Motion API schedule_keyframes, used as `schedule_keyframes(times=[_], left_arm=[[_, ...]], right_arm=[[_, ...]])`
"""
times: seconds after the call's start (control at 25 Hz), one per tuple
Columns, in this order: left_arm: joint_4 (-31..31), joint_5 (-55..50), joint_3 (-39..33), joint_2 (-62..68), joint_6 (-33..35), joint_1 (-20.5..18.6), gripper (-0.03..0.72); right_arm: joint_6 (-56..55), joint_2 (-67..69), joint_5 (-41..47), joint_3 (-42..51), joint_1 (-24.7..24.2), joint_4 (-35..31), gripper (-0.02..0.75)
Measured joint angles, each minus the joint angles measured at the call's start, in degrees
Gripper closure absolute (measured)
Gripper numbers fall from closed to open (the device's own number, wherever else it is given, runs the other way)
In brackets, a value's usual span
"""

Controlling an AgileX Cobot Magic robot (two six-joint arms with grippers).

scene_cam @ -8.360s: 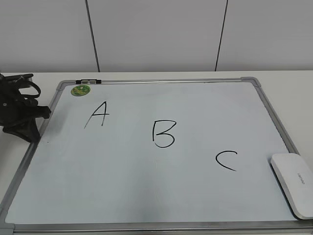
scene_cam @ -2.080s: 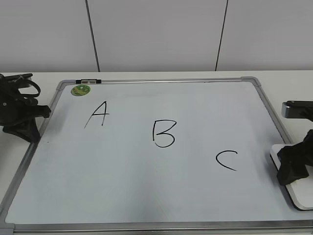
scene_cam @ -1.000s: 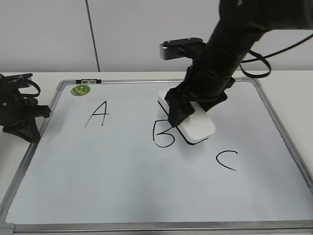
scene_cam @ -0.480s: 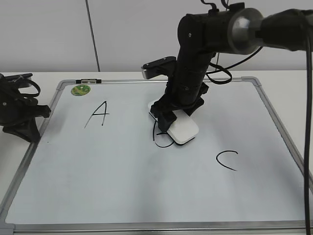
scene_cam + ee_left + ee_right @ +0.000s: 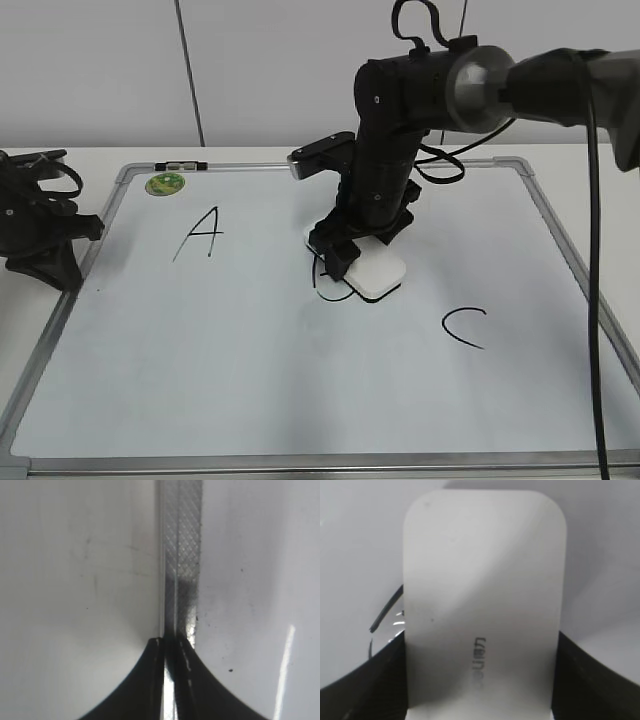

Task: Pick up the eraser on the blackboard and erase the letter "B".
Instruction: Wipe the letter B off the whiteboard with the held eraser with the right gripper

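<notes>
Eraser (image 5: pixel 376 272) on blackboard (image 5: pixel 250 380), apparently over B (image 5: pixel 328 285), btwn A (image 5: pixel 203 232) & C (image 5: pixel 464 327).

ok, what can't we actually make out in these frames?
- Letter "B": right part hidden by the eraser and right pincer, exterior view; how much is erased, unknown.
- Eraser underside: hidden, all views.
- Eraser print: partly too blurred to read, right wrist view.
- Left pincer: cut off by the bottom edge, left wrist view.
</notes>
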State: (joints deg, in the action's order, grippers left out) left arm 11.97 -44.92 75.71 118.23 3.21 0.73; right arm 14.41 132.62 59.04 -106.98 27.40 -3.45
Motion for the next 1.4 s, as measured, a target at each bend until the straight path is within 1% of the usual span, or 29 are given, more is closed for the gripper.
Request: schedule_keyframes(times=[0.28, 0.48, 0.64, 0.8, 1.16, 1.28, 1.4], left_arm=[[0.0, 0.2, 0.0, 0.04, 0.0, 0.0, 0.68], [0.0, 0.33, 0.0, 0.04, 0.0, 0.0, 0.68], [0.0, 0.33, 0.0, 0.04, 0.0, 0.0, 0.68], [0.0, 0.33, 0.0, 0.04, 0.0, 0.0, 0.68], [0.0, 0.33, 0.0, 0.04, 0.0, 0.0, 0.68], [0.0, 0.33, 0.0, 0.04, 0.0, 0.0, 0.68], [0.0, 0.33, 0.0, 0.04, 0.0, 0.0, 0.68]], right_arm=[[-3.08, 0.73, -0.61, -0.61, 0.45, 3.78, 0.191], [-3.36, 0.86, -0.51, -0.7, 0.58, 3.45, 0.192], [-3.36, 0.86, -0.28, -0.74, 1.7, 3.45, 0.192], [-3.36, 0.86, -0.2, -0.94, 4.11, 5.39, 0.192], [-2.94, 1.08, 0.09, -0.94, 13.94, 5.61, 0.192], [-2.37, 1.08, 0.07, -0.94, 15.62, 5.61, 0.192], [-2.27, 1.08, 0.11, -0.94, 15.84, 5.61, 0.192]])
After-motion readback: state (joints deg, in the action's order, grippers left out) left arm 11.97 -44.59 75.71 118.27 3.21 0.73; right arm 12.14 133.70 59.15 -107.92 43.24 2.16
